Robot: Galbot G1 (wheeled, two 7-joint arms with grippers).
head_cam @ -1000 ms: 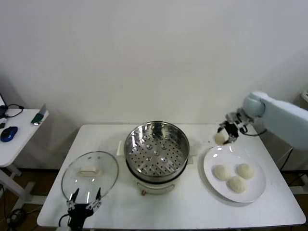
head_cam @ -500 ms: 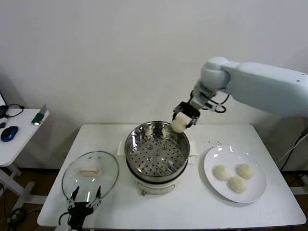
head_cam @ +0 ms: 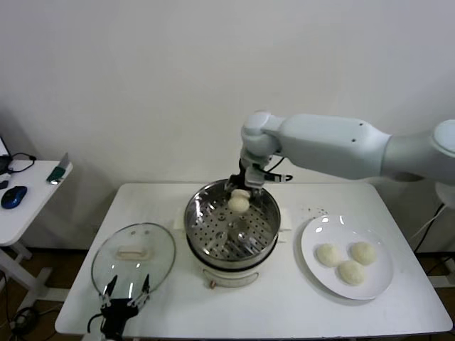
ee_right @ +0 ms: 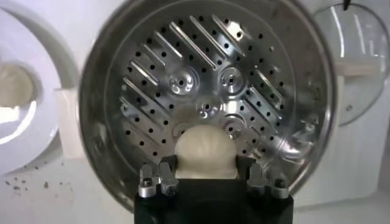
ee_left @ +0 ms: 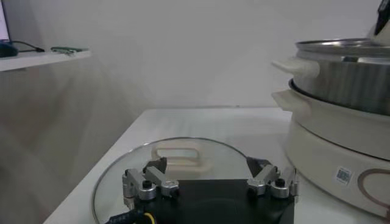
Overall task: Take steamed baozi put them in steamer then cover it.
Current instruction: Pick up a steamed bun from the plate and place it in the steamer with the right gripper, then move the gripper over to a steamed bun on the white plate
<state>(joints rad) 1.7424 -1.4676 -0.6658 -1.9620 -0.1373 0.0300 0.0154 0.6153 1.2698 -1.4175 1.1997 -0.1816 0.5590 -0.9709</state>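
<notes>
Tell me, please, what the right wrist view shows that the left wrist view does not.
Only the right wrist view shows the right gripper shut on a baozi above the steamer's perforated floor, and part of the plate with another baozi.

Only the left wrist view shows the left gripper, jaws open, by the near edge of the cover, and a side table beyond.

Both show the steamer and the cover with its white handle.

A plain white wall backs the white table, with a side desk beside it.
</notes>
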